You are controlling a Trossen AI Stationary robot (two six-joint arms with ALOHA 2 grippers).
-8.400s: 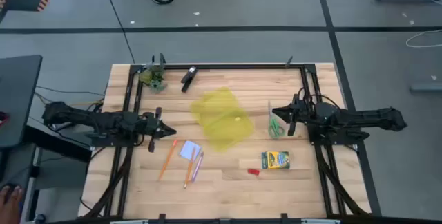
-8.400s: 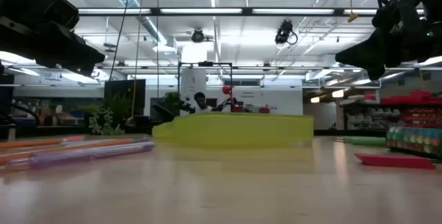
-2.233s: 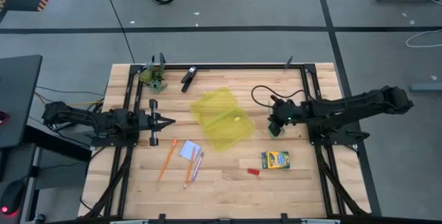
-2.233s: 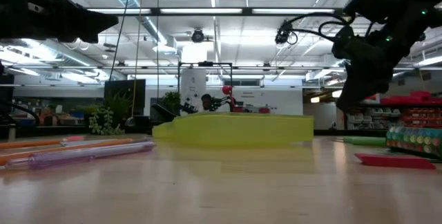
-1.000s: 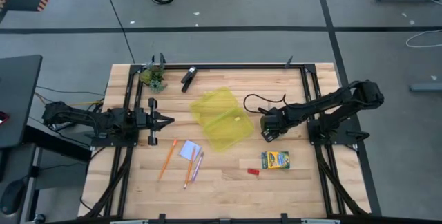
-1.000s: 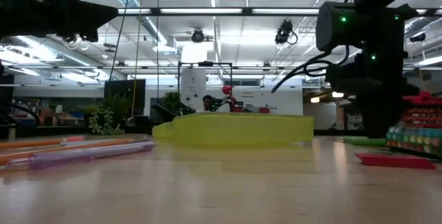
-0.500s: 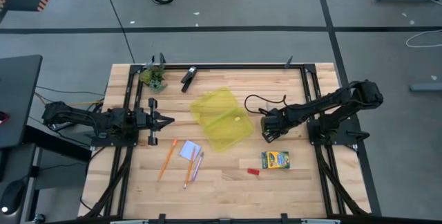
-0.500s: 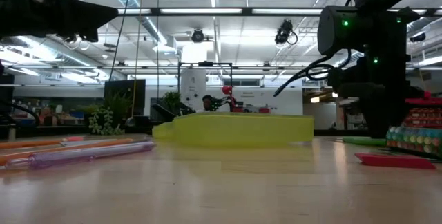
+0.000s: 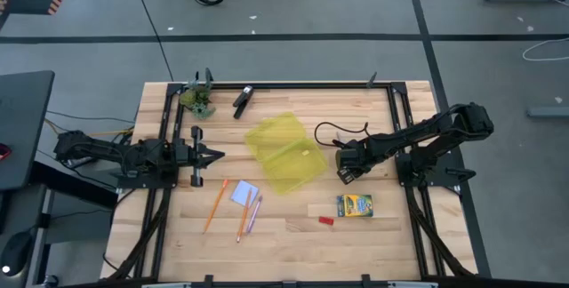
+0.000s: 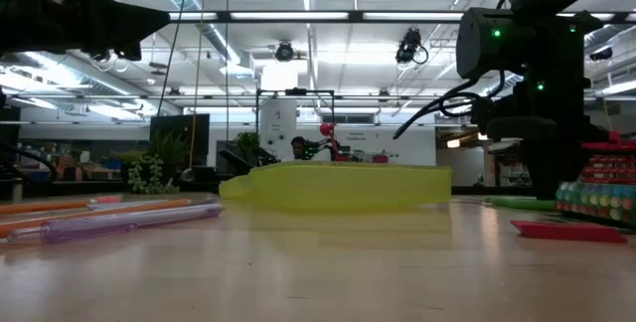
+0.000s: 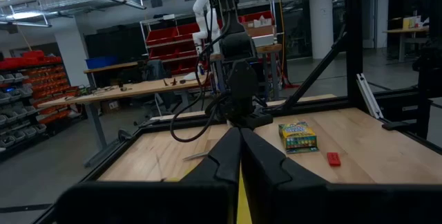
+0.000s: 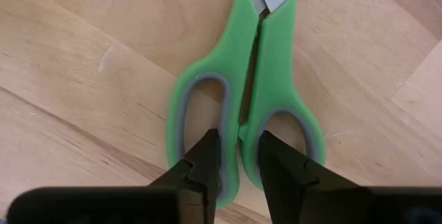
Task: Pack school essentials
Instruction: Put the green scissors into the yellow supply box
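On table | green-handled scissors [image 12: 246, 92] flat | blades away from right gripper [image 12: 238, 165]

Bright green plastic handles lined with grey were seen on the green-handled scissors [image 12: 246, 92]; beside them, a translucent yellow plastic case [image 9: 284, 152] and pale striped wooden table [image 9: 293, 230].

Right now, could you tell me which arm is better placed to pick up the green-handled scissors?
The right: its tool is down over the green-handled scissors, fingers through the handle loops. The left tool hovers across the table.
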